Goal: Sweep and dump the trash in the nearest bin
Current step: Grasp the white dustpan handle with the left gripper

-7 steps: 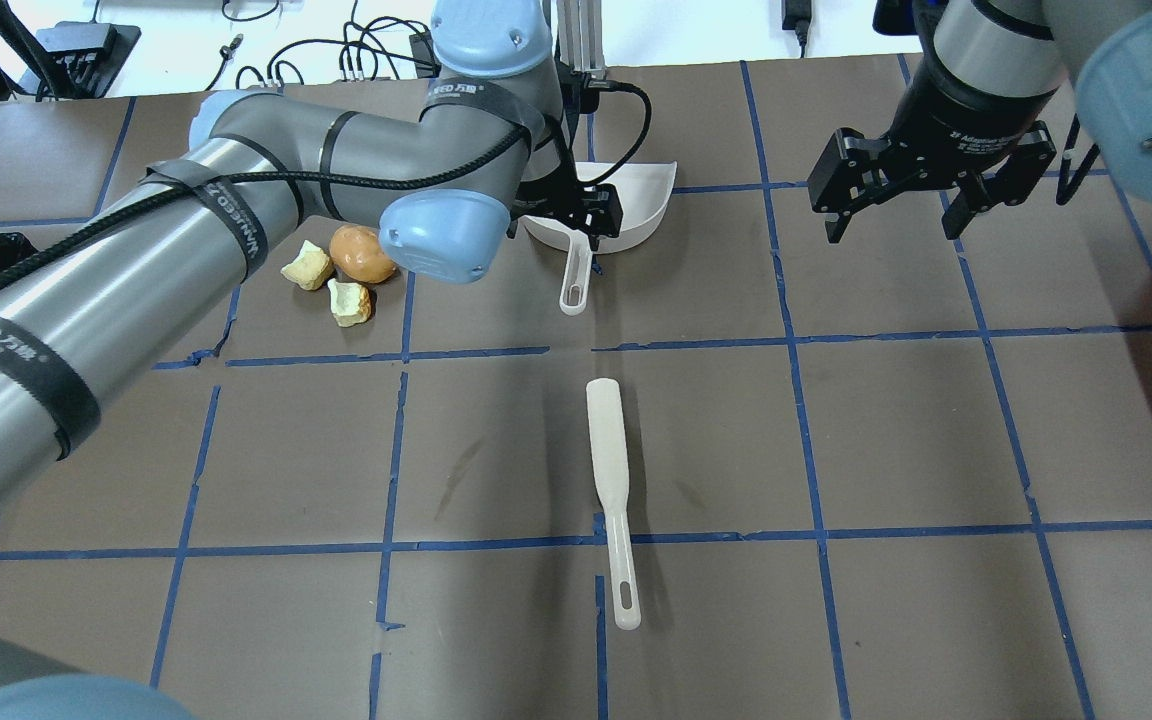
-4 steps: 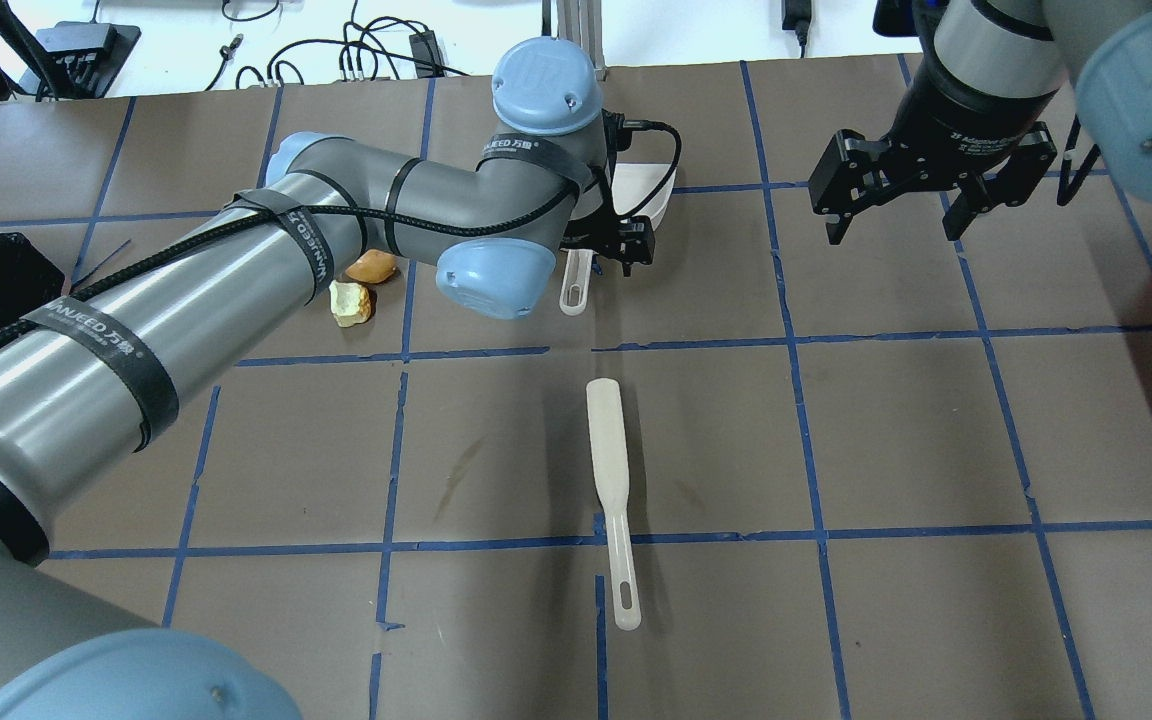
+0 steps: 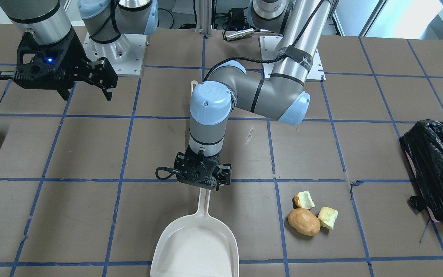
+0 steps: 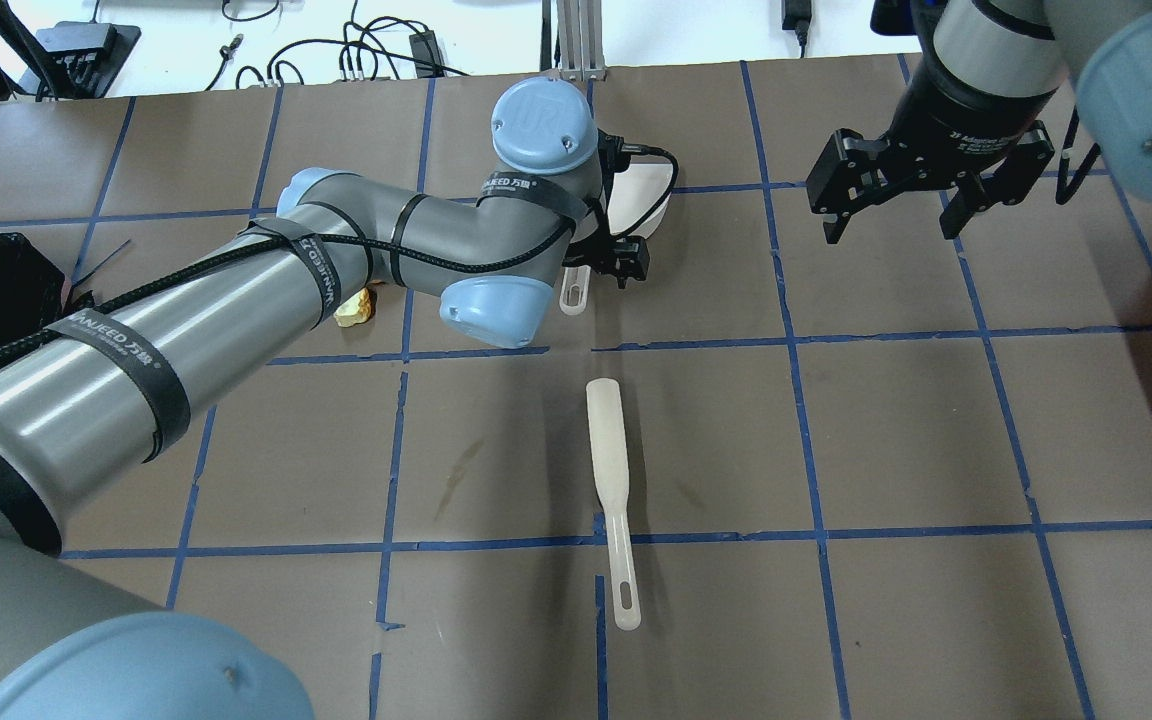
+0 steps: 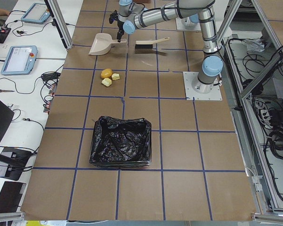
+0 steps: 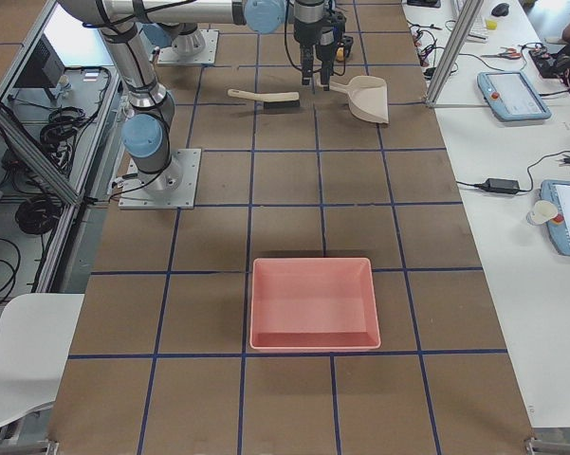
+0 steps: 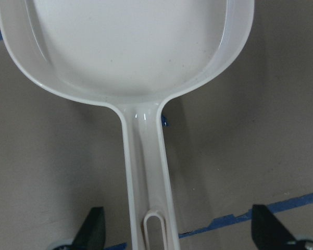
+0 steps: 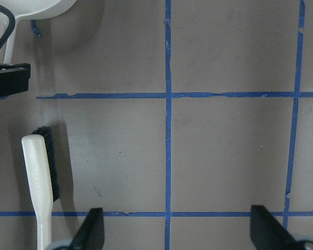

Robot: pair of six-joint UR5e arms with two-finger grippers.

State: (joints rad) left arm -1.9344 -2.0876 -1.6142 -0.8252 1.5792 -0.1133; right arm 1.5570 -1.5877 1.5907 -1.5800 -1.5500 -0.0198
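Note:
The trash lies in a cluster: a brown bun [image 3: 303,222] with two pale chunks [image 3: 303,199] [image 3: 328,217] beside it. In the overhead view only one chunk [image 4: 354,308] shows past the left arm. The bin [image 3: 433,161], lined with a black bag, stands at the table's left end [image 5: 120,161]. My left gripper [image 3: 202,176] [image 7: 179,233] is open, its fingers wide on either side of the white dustpan's handle [image 7: 148,172]. The dustpan [image 3: 196,246] is empty. My right gripper [image 4: 893,220] [image 8: 179,232] hovers open, holding nothing.
A white brush [image 4: 608,470] [image 8: 39,177] lies mid-table, nearer the robot than the dustpan. A pink tray [image 6: 313,265] with no bag sits at the table's right end. Blue tape lines grid the brown tabletop. Cables and tablets lie beyond the far edge.
The left arm swung right and settled its wrist over the dustpan handle, now hiding the bun and one chunk from overhead. The right arm stayed put.

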